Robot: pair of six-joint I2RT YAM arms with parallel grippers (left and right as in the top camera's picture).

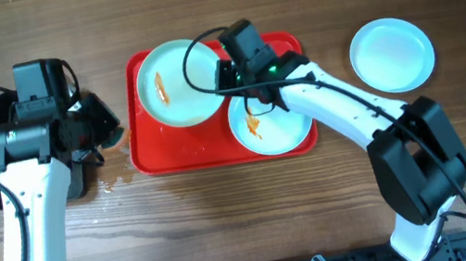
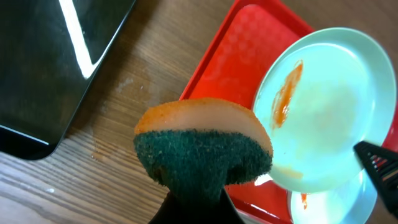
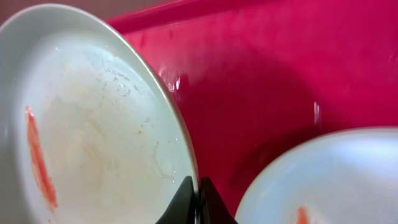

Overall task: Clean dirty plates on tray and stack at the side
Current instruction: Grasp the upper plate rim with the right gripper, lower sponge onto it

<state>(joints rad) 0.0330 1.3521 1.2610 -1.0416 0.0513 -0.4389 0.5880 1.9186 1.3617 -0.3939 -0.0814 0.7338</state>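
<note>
Dirty plate (image 3: 93, 124) is rim-pinched by the right tool (image 3: 196, 202).

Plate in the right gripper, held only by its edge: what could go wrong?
The right gripper pinches the smeared plate only by its rim, so it may slip or swivel when the sponge presses. If it drops, it could strike the second plate close beside it on the tray.

We see bright, even light from above in the overhead view, with soft shadows on the table (image 1: 229, 225). From the left wrist, white glare streaks cross the black tray (image 2: 37, 74), and the close sponge (image 2: 202, 146) looks soft. The right wrist view is blurred, with wet glints on the red tray (image 3: 280, 74) beside the plate (image 3: 93, 124).
</note>
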